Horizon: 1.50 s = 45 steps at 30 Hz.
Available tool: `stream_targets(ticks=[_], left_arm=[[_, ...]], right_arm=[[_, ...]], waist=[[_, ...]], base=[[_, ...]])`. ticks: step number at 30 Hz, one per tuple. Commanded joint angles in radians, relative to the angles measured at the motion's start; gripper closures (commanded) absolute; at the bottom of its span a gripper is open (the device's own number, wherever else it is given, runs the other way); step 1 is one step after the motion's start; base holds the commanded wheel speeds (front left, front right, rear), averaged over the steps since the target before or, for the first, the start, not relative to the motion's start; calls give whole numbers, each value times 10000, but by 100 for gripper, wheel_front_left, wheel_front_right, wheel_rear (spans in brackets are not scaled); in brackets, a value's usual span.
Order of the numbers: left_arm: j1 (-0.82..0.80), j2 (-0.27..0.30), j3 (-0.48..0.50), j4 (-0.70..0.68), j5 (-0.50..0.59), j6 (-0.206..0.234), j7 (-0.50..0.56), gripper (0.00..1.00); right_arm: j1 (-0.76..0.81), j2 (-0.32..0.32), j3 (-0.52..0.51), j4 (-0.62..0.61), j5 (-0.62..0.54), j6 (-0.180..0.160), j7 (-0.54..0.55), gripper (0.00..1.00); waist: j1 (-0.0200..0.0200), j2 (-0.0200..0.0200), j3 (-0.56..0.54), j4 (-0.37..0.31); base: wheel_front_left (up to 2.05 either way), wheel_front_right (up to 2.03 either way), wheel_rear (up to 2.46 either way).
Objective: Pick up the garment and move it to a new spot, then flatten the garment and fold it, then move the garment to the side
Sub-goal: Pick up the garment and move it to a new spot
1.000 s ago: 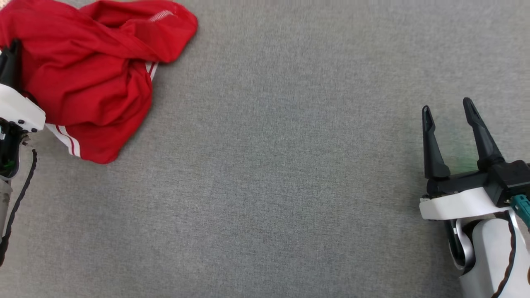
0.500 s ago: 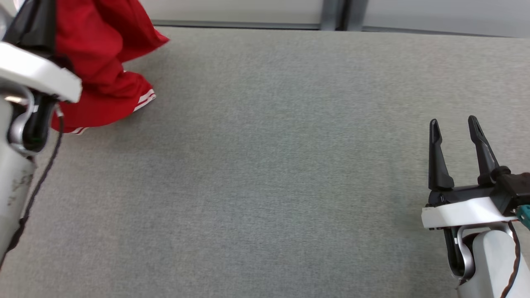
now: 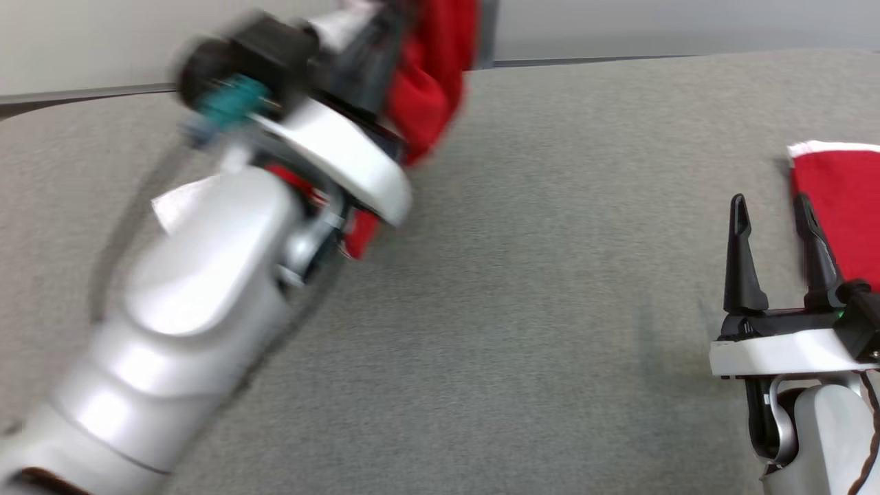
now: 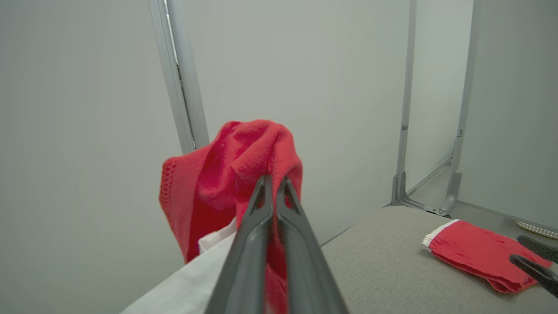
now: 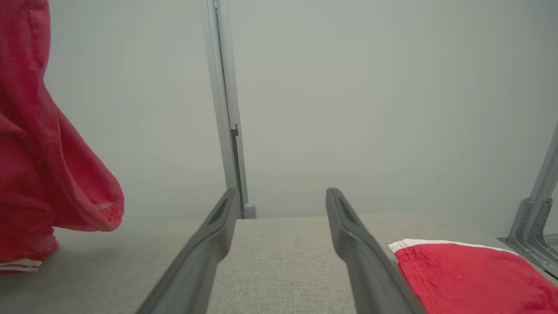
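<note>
- Left tool (image 4: 272, 182): fingers pressed together, pinching a bunched fold of the red garment (image 4: 218, 183).
- The garment hangs from it above the grey desk (image 3: 550, 309). I cannot tell whether its lower end touches the desk.
- Right tool (image 3: 770, 206): fingers spread wide, holding nothing, just beside a folded red cloth (image 3: 842, 199) lying flat on the desk.

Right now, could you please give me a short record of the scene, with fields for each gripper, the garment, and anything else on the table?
left gripper: shut on the red garment, raised above the table
red garment: bunched, hanging from the left gripper; unclear whether its lower end touches the table
right gripper: open, empty, raised above the table's right side
folded red cloth: flat on the table, white edge, beside the right gripper
</note>
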State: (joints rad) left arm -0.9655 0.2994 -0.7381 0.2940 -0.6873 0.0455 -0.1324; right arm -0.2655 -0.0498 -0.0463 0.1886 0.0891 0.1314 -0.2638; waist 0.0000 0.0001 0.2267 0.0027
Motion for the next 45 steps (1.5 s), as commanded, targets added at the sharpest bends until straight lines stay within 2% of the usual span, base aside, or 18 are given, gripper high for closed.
stream_targets(ticks=[1, 5, 6, 7, 8, 9, 11, 15, 19, 26, 31, 32, 35, 40, 45], left_arm=[[240, -548, -549, 139, 305, 127, 19, 100], [668, -1804, -1493, 803, 452, 242, -22, 100], [776, -1984, -1763, 991, 518, 209, 43, 83], [902, -2112, -2158, 1192, 570, 63, 183, 12], [902, -2112, -2158, 1192, 570, 63, 183, 12], [1046, -2236, -2459, 1339, 555, -33, 252, 0], [1209, -2348, -3020, 1530, 477, -287, 386, 0], [1479, -2439, -3441, 1721, 233, -511, 224, 0], [1503, -2450, -2975, 1801, -125, -290, -409, 0], [1857, -1469, -1195, 1855, -541, 179, -1264, 0], [2885, -607, 405, 1183, -365, 147, -1327, 0], [3592, -431, 1128, 734, -133, 57, -1314, 0], [4763, -460, 2110, 129, 307, -129, -1314, 0], [6705, -985, 3546, -430, 1044, -492, -1314, 0], [7494, -1582, 4429, -413, 1753, -1012, -1317, 0]], right_arm=[[31, -15, -45, -21, 118, -15, -9, 0], [-56, -15, -80, -14, 339, -15, -9, 0], [-80, -14, -95, -25, 388, -15, -9, 0], [-88, -13, -115, -53, 459, -15, -9, 0], [-88, -13, -115, -53, 459, -15, -9, 0], [-91, -12, -134, -69, 496, -15, -9, 0], [-73, -11, -167, -86, 561, -15, -9, 0], [83, -14, -305, -136, 553, -15, -10, 0], [177, -17, -363, -114, 400, -15, -10, 0], [287, -13, -218, -276, -97, -15, -8, 0], [475, -133, 82, -325, -261, -15, -10, 0], [584, -199, 233, -331, -259, -15, -10, 0], [805, -250, 459, -262, -212, -15, -10, 0], [1105, -247, 713, -98, -191, -15, -10, 0], [1153, -354, 849, 2, -248, -15, -10, 0]], waist=[[0, -1, 46, -579], [0, -1, 73, -1216], [0, -1, 93, -1345], [0, -1, 115, -1447], [0, -1, 115, -1447], [0, -1, 131, -1530], [0, -1, 142, -1616], [0, -1, 99, -1505], [0, -1, -73, -1050], [0, -1, -484, 85], [0, -1, -773, 852], [0, -1, -879, 1095], [0, -1, -1062, 1358], [0, -1, -1273, 1620], [0, -1, -1286, 1882]], base=[[0, 0, 0], [0, 0, 0], [0, 0, 0], [0, 0, 0], [0, 0, 0], [0, 0, 0], [0, 0, 0], [0, 0, 0], [0, 0, 0], [0, 0, 0], [0, 0, 0], [0, 0, 0], [0, 0, 0], [0, 0, 0], [0, 0, 0]])
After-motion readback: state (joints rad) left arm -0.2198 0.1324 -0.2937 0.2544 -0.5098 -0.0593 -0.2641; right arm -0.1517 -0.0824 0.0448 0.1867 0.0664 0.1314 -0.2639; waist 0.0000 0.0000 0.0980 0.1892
